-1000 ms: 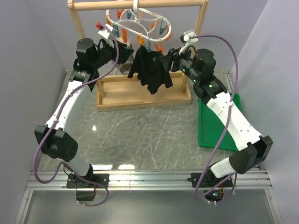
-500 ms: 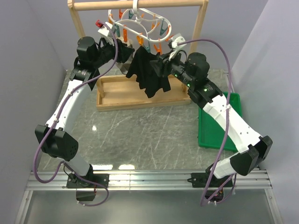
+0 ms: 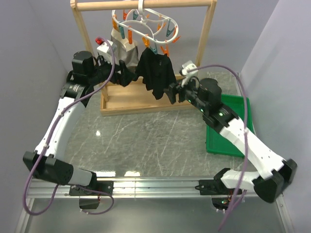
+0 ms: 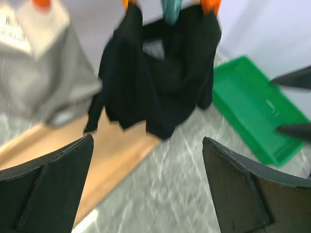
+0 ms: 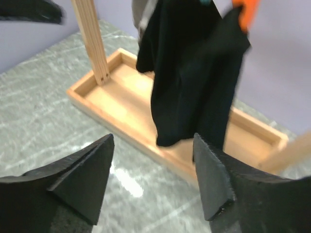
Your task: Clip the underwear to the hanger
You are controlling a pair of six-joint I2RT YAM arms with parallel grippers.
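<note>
The black underwear point(image 3: 155, 73) hangs from orange and teal pegs of the white hanger point(image 3: 146, 22), which hooks on the rack's top bar. In the left wrist view the underwear point(image 4: 160, 82) hangs ahead of my open left gripper point(image 4: 148, 184), apart from it. My left gripper point(image 3: 128, 77) sits just left of the garment, nothing between its fingers. My right gripper point(image 3: 170, 91) stands open below and right of it. The right wrist view shows the underwear point(image 5: 194, 73) beyond the empty right gripper point(image 5: 153, 179), with an orange peg point(image 5: 245, 14) on its upper corner.
A grey-beige garment point(image 3: 124, 48) hangs on the hanger's left side, close to my left gripper. The tall wooden rack point(image 3: 208, 29) stands in a wooden base tray point(image 3: 131, 99). A green tray point(image 3: 233, 128) lies at the right under my right arm.
Both grippers have opened and drawn back from the underwear, the left one to the left, the right one down and toward the near side. The underwear stays hanging on the pegs.
</note>
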